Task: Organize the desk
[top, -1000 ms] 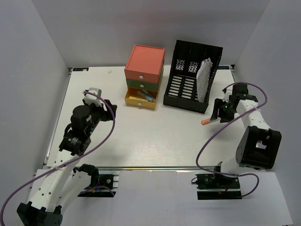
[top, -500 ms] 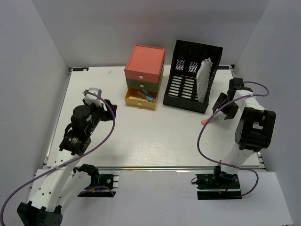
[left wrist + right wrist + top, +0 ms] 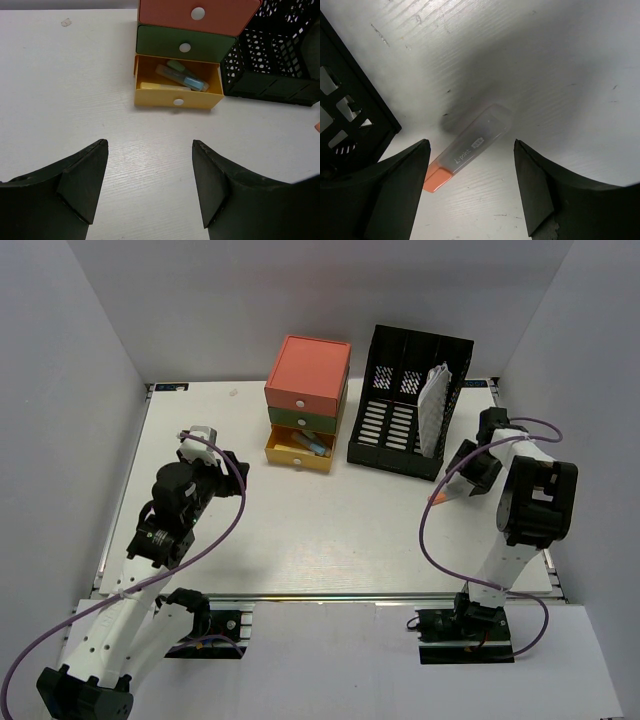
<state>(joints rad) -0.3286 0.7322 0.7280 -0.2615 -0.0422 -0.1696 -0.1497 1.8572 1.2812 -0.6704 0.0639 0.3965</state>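
Note:
The white desk (image 3: pixel 330 530) carries a marker (image 3: pixel 437 498) with a clear barrel and an orange end, lying flat beside the black file rack (image 3: pixel 410 405). My right gripper (image 3: pixel 467 468) hovers just above it, open. In the right wrist view the marker (image 3: pixel 470 148) lies slantwise on the desk between the spread fingers (image 3: pixel 407 175), touching neither. My left gripper (image 3: pixel 222 462) is open and empty over bare desk at the left. In its wrist view the left gripper (image 3: pixel 149 145) faces the three-drawer box (image 3: pixel 195 30).
The box (image 3: pixel 307 400) has an orange top, a green middle and a yellow bottom drawer (image 3: pixel 177 100) pulled open with pens inside. The file rack (image 3: pixel 280 60) holds a white sheet (image 3: pixel 432 405). A metal rail (image 3: pixel 330 597) runs along the near edge.
The right gripper has come down and turned over the marker. Its jaws have opened wider. The marker stays where it was. The left arm has not moved.

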